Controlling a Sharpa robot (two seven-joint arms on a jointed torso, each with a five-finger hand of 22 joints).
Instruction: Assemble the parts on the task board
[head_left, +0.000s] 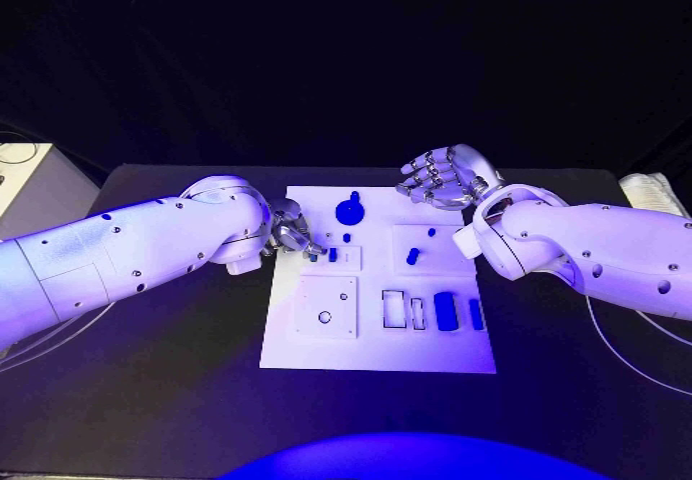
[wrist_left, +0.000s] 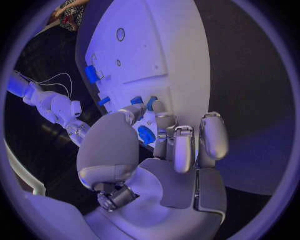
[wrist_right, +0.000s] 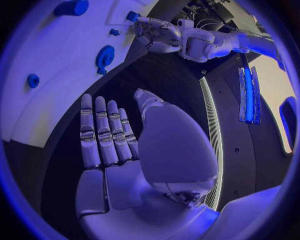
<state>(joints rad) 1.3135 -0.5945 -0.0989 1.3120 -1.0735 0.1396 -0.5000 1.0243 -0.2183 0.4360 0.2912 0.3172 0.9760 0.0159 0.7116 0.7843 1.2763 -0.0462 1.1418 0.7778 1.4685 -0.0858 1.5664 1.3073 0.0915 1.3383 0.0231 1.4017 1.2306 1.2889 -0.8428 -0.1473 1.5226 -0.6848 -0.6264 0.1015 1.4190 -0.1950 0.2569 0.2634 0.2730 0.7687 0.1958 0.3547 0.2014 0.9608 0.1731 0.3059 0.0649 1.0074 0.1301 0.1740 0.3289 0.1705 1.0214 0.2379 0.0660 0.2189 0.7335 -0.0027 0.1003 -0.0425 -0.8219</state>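
Head view: the task board (head_left: 378, 330) lies between the two arms, and assembly appears partial, well short of complete. Blue parts counted here: one round knobbed part (head_left: 351, 211) at the far end of the board, between the two hands; one small peg (head_left: 332, 255) just beside the left hand's fingertips; one small dot-like piece (head_left: 346, 237) next to it; one short block (head_left: 413, 256) on the raised square plate toward the right arm; and two upright bars, a wider bar (head_left: 446, 311) and a narrow bar (head_left: 476, 314), on the near side of the right arm. Beside the bars two rectangular slots (head_left: 394, 308) show only black outlines and seem unfilled, and the near-left square plate (head_left: 327, 305) carries holes with nothing in them, so several seats are judged outstanding. The left hand (head_left: 293, 235) sits at the board's left edge, fingers bunched; the right hand (head_left: 444, 176) hovers off the far right corner, holding nothing. Left wrist view: the left hand (wrist_left: 164, 145) has its fingers curled close over the board with a small blue part (wrist_left: 146, 135) directly against them; whether it is actually pinched cannot be told. Two further blue pieces, one (wrist_left: 92, 74) and another (wrist_left: 104, 101), lie beyond the fingertips. Right wrist view: the right hand (wrist_right: 125, 145) is flat, fingers extended side by side, empty, well apart from the board. Beyond its fingertips lie the round knobbed part (wrist_right: 104, 57), one blue button (wrist_right: 32, 80) and one blue cylinder (wrist_right: 72, 7).
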